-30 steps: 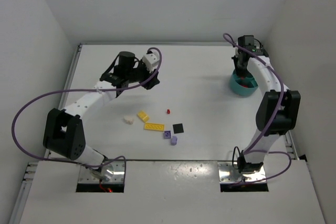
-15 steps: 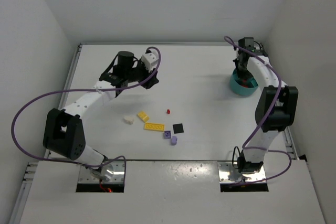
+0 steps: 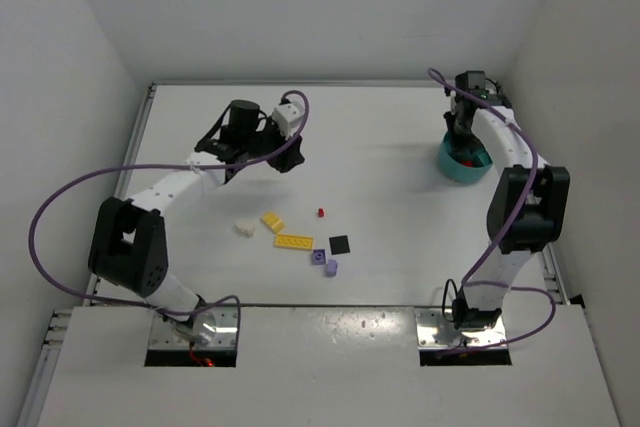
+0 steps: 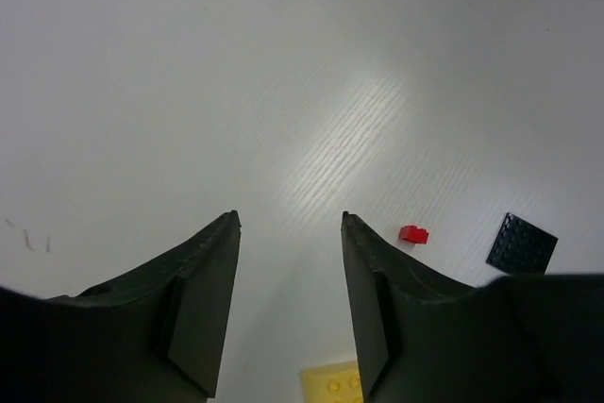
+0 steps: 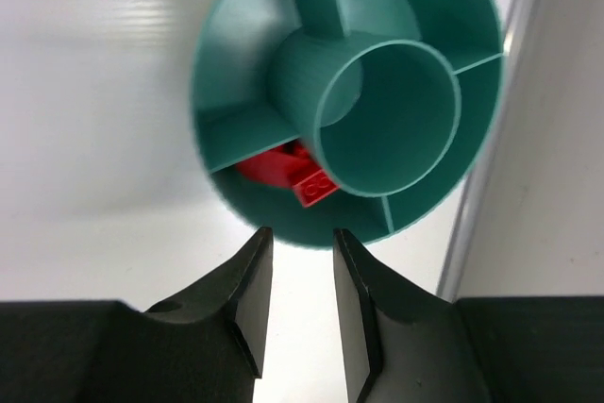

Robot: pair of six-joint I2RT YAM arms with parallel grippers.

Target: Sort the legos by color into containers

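The right end effector (image 5: 300,233) hangs directly above the teal bowl (image 5: 212,63) at the far right of the desk (image 3: 380,147). Its jaws are parted with nothing between them. This looks like a drop position, because red bricks (image 5: 283,167) lie in the compartment just below the fingertips. That would make red the color kept in that section.

The left end effector (image 4: 289,219) is also open and empty. It is raised over bare desk near the middle, and it appears to be waiting or lining up on the loose pieces close by. Those pieces are:
- a small red brick (image 3: 320,213)
- a black plate (image 3: 340,244)
- a yellow plate (image 3: 293,241)
- a yellow brick (image 3: 272,221)
- a cream brick (image 3: 244,229)
- two lavender pieces (image 3: 318,257), close together

All of them are well apart from the bowl and not yet sorted.

The bowl's central cup overhangs the red bricks, so I cannot count them. The bowl's far rim is cut off in the right wrist view. In the overhead view the arm covers the bowl's inside. In the left wrist view only the red brick, the black plate and a cropped yellow corner show.
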